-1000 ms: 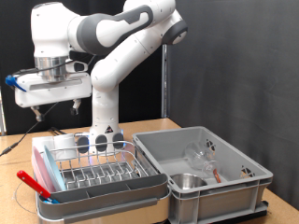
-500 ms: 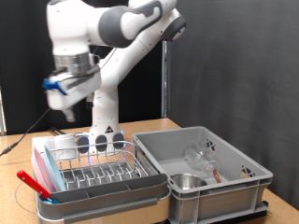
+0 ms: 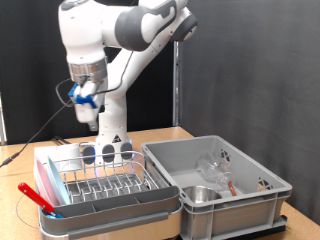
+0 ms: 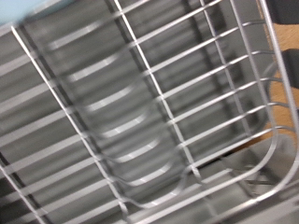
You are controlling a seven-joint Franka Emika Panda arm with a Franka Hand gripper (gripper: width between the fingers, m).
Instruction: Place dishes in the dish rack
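Note:
The dish rack (image 3: 100, 178), a low silver wire rack in a grey tray, stands at the exterior view's lower left. It holds two plates. The gripper (image 3: 88, 112) hangs high above the rack's far end, with nothing seen in it. The wrist view shows only the rack's wires and prongs (image 4: 140, 121), blurred, and no fingers. Clear glassware (image 3: 214, 170) and a shiny steel bowl (image 3: 200, 194) lie in the grey crate (image 3: 262, 205). The plates in the rack are pink and light blue.
The deep grey plastic crate stands to the exterior view's right of the rack. A red-handled utensil (image 3: 35, 197) lies across the rack's left corner. The arm's base (image 3: 112, 140) stands behind the rack. A black curtain is the backdrop.
The hand has swung from the exterior view's left towards the right and turned about its wrist. It now hangs above the rack's far end. The dishes have not moved.

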